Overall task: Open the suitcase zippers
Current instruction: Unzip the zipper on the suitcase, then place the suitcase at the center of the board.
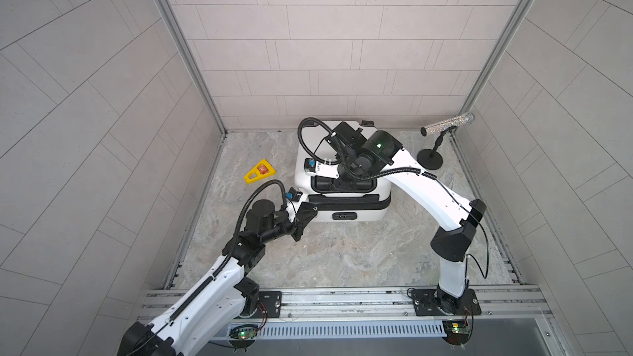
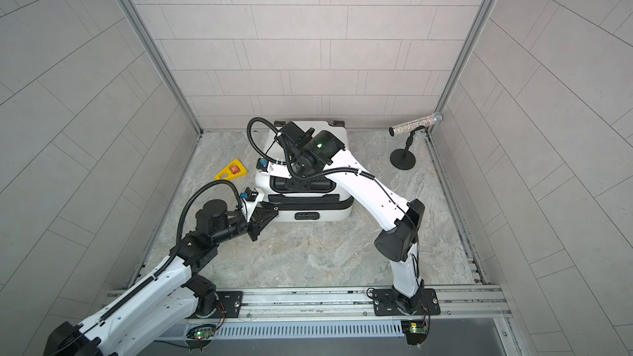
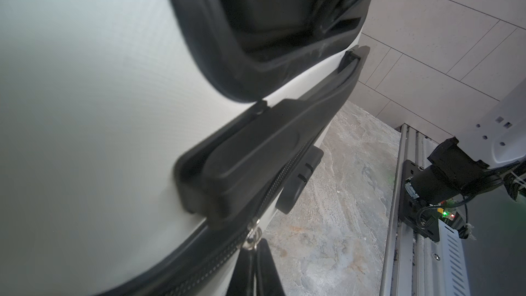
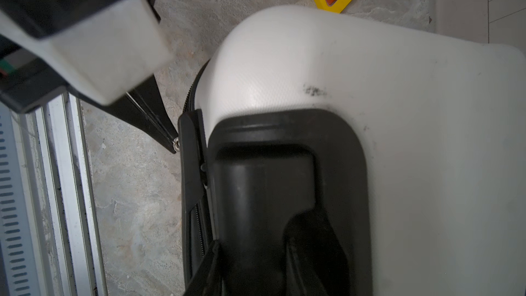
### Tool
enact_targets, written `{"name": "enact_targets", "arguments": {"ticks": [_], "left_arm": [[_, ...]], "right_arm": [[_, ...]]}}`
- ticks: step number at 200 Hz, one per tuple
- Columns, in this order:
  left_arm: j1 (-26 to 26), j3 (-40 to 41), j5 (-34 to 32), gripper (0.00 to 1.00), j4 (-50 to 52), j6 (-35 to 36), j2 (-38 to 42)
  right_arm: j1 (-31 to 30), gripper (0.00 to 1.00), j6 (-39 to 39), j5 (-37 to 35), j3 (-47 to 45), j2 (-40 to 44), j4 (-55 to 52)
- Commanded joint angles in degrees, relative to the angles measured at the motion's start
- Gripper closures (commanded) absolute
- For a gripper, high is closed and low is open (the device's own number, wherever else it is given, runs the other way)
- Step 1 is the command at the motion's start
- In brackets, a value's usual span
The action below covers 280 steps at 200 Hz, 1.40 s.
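Locate suitcase [image 1: 370,214] flat on floor [image 1: 342,261] by back wall [image 1: 308,63], closed, inside hidden. Note left gripper [image 1: 313,208] clamped on mostly covered zipper pull [image 3: 253,234]. Cannot confirm hold of right gripper [image 4: 262,232], part-open astride handle [image 4: 256,189]

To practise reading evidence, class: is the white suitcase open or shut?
Shut: the suitcase shell halves meet along the zippers, no gap in both top views. How far unzipped: cannot tell.

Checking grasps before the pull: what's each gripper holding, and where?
The left gripper pinches the zipper pull by its tab; right gripper seems clamped across the suitcase handle.
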<state>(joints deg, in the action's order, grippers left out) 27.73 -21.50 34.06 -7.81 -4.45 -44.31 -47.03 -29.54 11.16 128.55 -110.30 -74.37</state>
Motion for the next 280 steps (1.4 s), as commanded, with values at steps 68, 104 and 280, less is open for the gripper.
{"name": "enact_targets", "arguments": {"ticks": [68, 104, 280], "left_arm": [[14.37, -2.94, 1.11, 1.0, -19.58, -0.54, -6.4], [21.31, -2.73, -8.52, 1.0, -27.82, 0.17, -11.81], [28.97, 2.21, -34.97, 0.59, -9.53, 0.73, 4.6]], "right_arm": [[-1.62, 1.0, 17.59, -0.96, 3.05, -3.67, 20.76], [-2.01, 1.0, 23.09, 0.83, 1.04, -4.89, 25.92], [-2.37, 0.87, 16.69, 11.43, -33.41, 11.12, 50.9]]}}
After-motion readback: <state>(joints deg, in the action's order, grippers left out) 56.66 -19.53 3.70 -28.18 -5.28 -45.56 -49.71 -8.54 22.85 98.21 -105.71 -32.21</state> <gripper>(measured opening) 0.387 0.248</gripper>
